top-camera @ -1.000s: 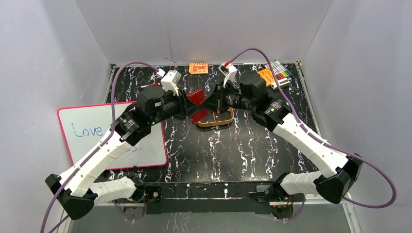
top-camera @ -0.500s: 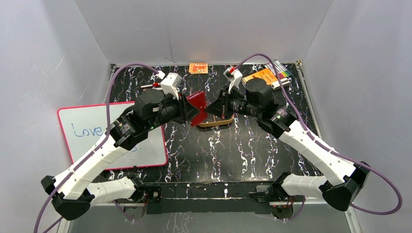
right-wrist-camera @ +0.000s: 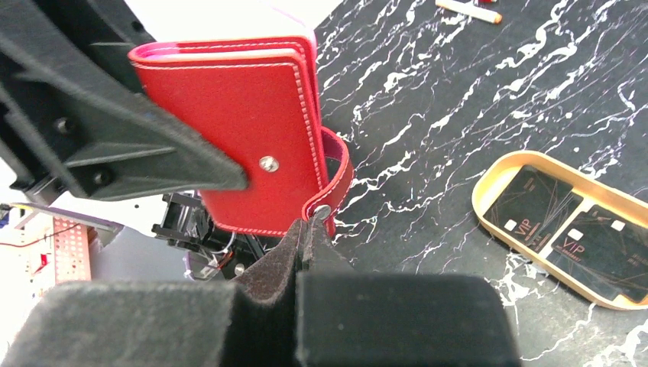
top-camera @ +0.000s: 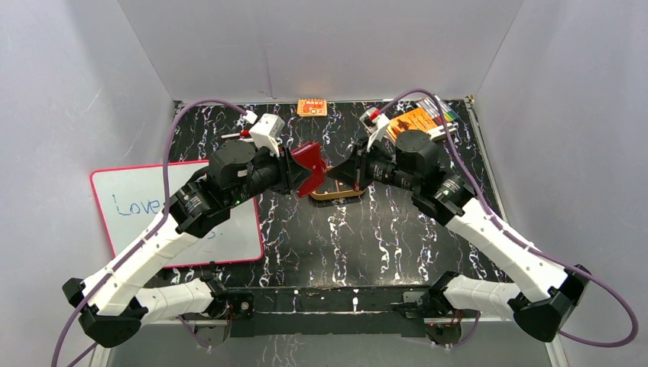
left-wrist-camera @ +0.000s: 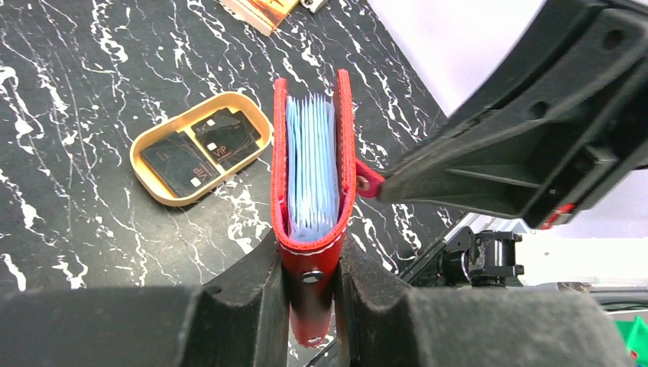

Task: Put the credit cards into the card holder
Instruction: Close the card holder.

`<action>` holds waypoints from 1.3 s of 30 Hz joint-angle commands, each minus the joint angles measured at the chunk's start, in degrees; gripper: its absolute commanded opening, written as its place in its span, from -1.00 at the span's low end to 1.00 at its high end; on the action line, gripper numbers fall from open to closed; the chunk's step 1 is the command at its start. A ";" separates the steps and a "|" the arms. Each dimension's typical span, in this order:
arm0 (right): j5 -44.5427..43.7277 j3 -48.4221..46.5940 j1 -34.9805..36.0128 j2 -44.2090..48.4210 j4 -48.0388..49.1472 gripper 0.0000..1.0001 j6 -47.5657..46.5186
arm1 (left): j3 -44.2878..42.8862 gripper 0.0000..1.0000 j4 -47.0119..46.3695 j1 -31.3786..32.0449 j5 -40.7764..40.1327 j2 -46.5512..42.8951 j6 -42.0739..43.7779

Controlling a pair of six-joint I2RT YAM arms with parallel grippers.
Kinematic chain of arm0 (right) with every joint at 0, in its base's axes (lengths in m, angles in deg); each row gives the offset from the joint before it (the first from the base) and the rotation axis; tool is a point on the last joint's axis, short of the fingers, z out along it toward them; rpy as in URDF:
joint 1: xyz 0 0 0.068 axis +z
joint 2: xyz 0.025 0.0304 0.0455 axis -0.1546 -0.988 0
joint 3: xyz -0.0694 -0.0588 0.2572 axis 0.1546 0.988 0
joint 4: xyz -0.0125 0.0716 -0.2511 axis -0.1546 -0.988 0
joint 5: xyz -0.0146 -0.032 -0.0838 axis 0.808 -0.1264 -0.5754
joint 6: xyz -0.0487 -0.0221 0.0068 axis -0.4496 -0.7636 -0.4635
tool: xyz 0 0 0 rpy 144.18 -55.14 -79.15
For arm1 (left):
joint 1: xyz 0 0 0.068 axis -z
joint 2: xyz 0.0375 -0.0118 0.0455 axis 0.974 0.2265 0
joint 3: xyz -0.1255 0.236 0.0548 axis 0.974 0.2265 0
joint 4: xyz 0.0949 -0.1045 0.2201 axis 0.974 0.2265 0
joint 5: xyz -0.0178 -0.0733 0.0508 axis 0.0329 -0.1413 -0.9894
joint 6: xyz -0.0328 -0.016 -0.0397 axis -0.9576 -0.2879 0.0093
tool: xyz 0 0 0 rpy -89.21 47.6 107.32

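While the left fingers (left-wrist-camera: 258,281) clamp the card holder (left-wrist-camera: 309,300) by its spine, the right fingers (right-wrist-camera: 294,248) pinch shut on its snap tab (right-wrist-camera: 341,171)

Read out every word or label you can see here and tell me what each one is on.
"Love": blue handwriting on the pink-framed whiteboard.
"VIP": on each of two dark plastic cards in the tan oval tray.
Orange patterned packet, orange booklet: print too small to read.

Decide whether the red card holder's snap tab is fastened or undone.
Undone. The tab loops clear of the card holder's bare stud, its end pinched in the right tool.
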 commanded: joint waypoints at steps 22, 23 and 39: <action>2.82 1.16 -0.47 5.01 12.64 0.18 1.17 | -6.26 -1.00 1.68 0.25 4.46 -5.49 7.28; 3.37 1.14 -0.49 4.88 13.59 0.17 1.29 | -6.17 -1.00 1.70 0.28 4.28 -5.60 7.25; 5.74 0.23 -0.44 2.12 13.39 -0.20 1.92 | -6.11 -1.00 1.73 0.25 3.27 -6.14 7.14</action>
